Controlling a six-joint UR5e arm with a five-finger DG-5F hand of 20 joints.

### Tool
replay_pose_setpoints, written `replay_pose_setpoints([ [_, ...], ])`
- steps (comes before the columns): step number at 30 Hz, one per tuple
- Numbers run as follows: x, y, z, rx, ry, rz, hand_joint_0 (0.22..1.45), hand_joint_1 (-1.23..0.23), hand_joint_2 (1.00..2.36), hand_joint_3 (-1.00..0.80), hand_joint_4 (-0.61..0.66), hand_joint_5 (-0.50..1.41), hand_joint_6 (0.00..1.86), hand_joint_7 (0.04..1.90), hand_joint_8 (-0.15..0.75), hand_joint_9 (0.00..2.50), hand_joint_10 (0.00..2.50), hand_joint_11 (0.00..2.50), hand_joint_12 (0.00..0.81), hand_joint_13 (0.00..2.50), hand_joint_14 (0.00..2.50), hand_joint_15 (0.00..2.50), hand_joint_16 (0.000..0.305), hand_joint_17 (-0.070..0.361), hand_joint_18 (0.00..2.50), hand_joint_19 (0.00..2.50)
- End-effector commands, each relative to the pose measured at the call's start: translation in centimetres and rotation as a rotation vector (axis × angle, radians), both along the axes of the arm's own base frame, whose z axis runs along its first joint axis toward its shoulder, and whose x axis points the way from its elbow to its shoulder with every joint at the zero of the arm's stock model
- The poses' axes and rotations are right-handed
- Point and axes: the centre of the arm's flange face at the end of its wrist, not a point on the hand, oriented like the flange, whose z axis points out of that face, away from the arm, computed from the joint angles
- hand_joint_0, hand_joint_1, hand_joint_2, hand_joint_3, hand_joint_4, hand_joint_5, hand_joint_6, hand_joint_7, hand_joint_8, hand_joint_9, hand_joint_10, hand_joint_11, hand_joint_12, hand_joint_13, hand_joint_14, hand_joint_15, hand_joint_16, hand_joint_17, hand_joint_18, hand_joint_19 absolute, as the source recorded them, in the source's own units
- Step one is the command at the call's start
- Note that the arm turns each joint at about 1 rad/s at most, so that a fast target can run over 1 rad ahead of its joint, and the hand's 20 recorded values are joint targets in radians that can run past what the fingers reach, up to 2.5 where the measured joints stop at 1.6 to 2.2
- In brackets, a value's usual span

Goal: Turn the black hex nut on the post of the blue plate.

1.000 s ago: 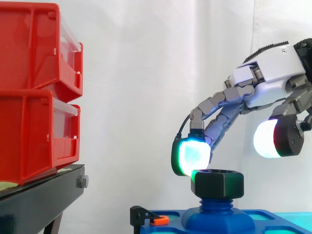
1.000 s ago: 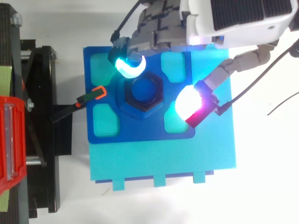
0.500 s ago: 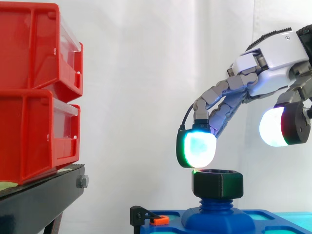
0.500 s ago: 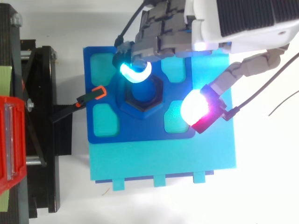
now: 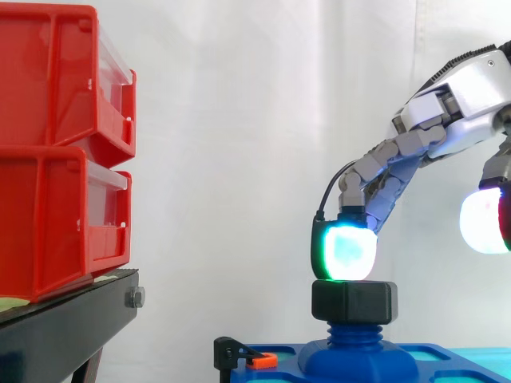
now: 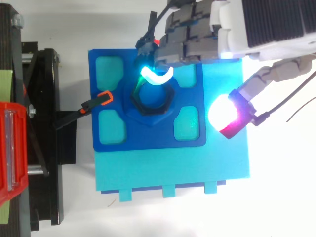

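Cyan-green fingertip (image 5: 345, 251) is right down on the black hex nut (image 5: 354, 302), sitting on its top face, or so close that the side view shows no gap. From above, that glowing pad lies over the nut's rear rim, not over the bore. The thumb pad (image 5: 485, 219), white with a red edge, hangs high and well off to the right, clear of the nut. So the hand (image 5: 455, 104) is spread, fingers reaching down and nothing pinched between them.

The nut sits on the blue threaded post (image 5: 352, 332), with a few threads showing beneath it. The post rises from the middle of the blue plate (image 6: 148, 138), which has four turquoise recesses around it. The plate rests on a turquoise base (image 6: 173, 173). At the plate's left edge a small black clamp with an orange tip (image 6: 102, 98) meets it.

Further left, two red bins (image 5: 64, 152) are stacked on the black stand (image 5: 56, 327), clear panels on their fronts; their contents cannot be made out.
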Motion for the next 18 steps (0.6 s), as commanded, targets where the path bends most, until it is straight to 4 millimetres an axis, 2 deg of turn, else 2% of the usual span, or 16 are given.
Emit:
replay_pose_setpoints([
  [1,-0.4,0.2,0.8,-0.018,0.0,0.008,0.48,-0.5,1.0,-0.5,0.16,-0.19,0.5,0.92,0.193,0.53,0.01,0.26,0.318,0.65,0.02,0.34,0.039,0.088,0.31,0.37],
  [4,-0.7,0.5,1.3,-0.02,0.0,0.008,0.48,-0.5,1.0,-0.5,0.16,-0.19,0.5,0.93,0.191,0.53,0.01,0.26,0.316,0.65,0.01,0.34,0.039,0.087,0.31,0.37],
  [15,-1.4,1.2,1.2,-0.031,0.068,-0.006,0.48,-0.5,1.0,-0.5,0.16,-0.19,0.5,0.92,0.191,0.53,0.01,0.26,0.318,0.65,0.02,0.34,0.039,0.087,0.31,0.37],
  [18,-1.6,1.8,2.0,-0.036,0.062,-0.012,0.48,-0.5,1.0,-0.5,0.16,-0.19,0.5,0.92,0.192,0.52,0.01,0.26,0.316,0.65,0.01,0.35,0.039,0.087,0.31,0.37],
])
